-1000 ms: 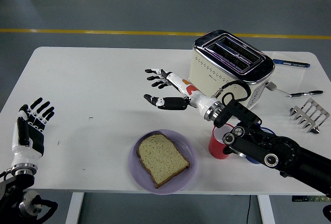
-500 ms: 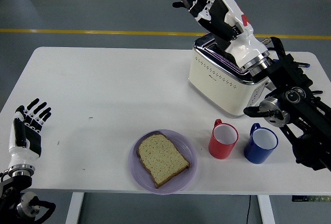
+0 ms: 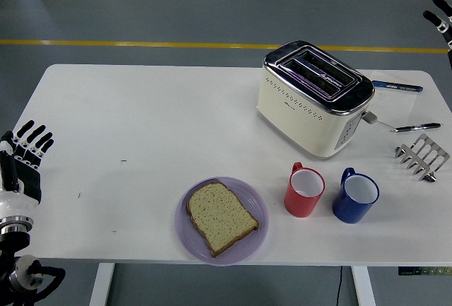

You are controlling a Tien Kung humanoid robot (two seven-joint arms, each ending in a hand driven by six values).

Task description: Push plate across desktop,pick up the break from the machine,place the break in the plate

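Bread (image 3: 222, 217): lies flat in the plate (image 3: 186, 234), at the near middle of the worktop (image 3: 141, 115). The placing step is judged complete.
Toaster (image 3: 314, 98): stands far right on the worktop, both slots seen empty.
Left hand (image 3: 20, 168): held at the near left edge, fingers (image 3: 35, 136) released and spread, nothing grasped.
Right hand (image 3: 441, 15): only dark fingertips are seen at the far right edge, well apart from the worktop. It is released, not clenched.
Cups: a red cup (image 3: 304, 190) and a blue cup (image 3: 355, 195) stand just beside each other, right of the plate.
Risk 1: a right arm brought back low over the worktop could strike the cups or the toaster, which lie in its path.
Risk 2: the plate sits near the near edge; a push toward that edge could tip it off.
Risk 3: a knocked red cup could roll into the plate and shift the bread.
Small items: two pens (image 3: 397, 86) and a rack (image 3: 423, 156) lie far right, and could be swept off.
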